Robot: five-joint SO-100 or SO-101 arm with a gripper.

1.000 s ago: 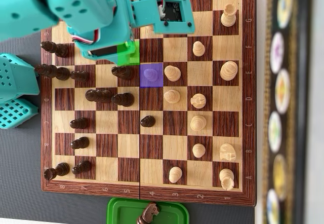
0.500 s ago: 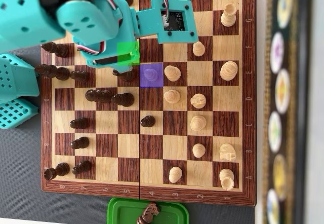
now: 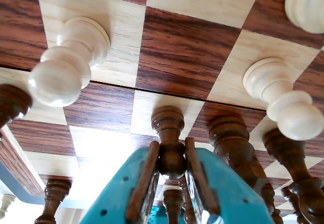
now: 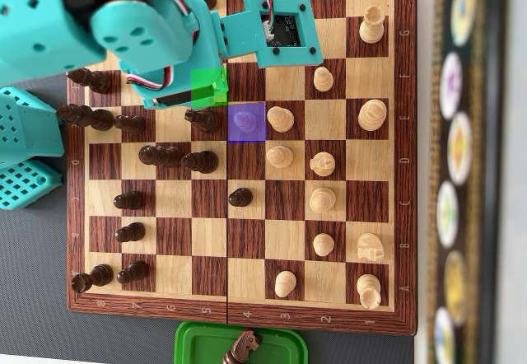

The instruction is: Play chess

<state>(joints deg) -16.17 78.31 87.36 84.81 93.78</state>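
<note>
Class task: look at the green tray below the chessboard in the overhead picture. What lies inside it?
Inside the green tray lies one dark knight, off the chessboard. The picture's bottom edge cuts the tray off, so whether other pieces lie in its lower part cannot be seen.

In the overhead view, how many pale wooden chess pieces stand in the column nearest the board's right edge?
4 pale wooden pieces: one near the top, one above the middle, two adjoining at the bottom. Nothing covers that column.
</note>
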